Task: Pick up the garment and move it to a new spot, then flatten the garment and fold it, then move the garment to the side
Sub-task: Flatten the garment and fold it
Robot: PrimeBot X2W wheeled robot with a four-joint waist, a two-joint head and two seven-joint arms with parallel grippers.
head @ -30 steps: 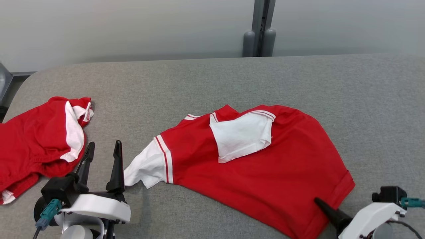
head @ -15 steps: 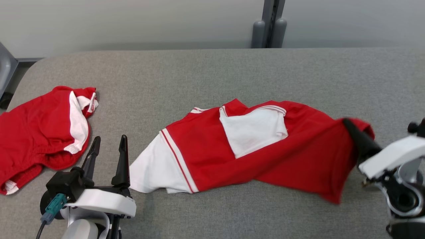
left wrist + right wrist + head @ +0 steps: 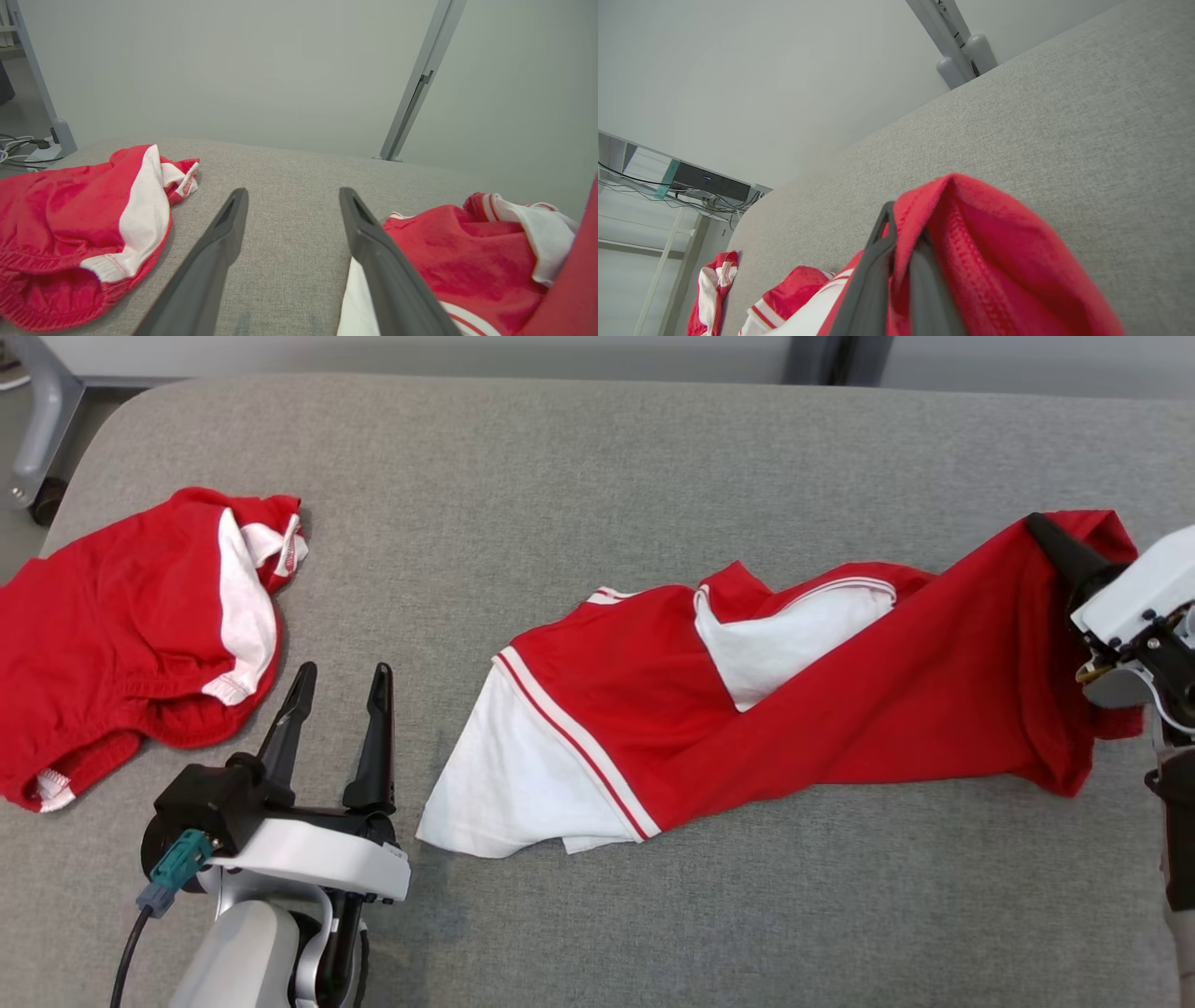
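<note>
though small overhead, garment [image 3: 985, 252] hem within right hand [image 3: 902, 232]

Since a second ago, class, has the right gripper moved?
Yes: right gripper, shut on the shirt, went from level with the shorts' near end to their far end.

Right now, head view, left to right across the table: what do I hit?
crumpled red-and-white garment → left gripper, open, over bare table → red-and-white shirt → right gripper, shut on the shirt's right end and lifting it
</note>
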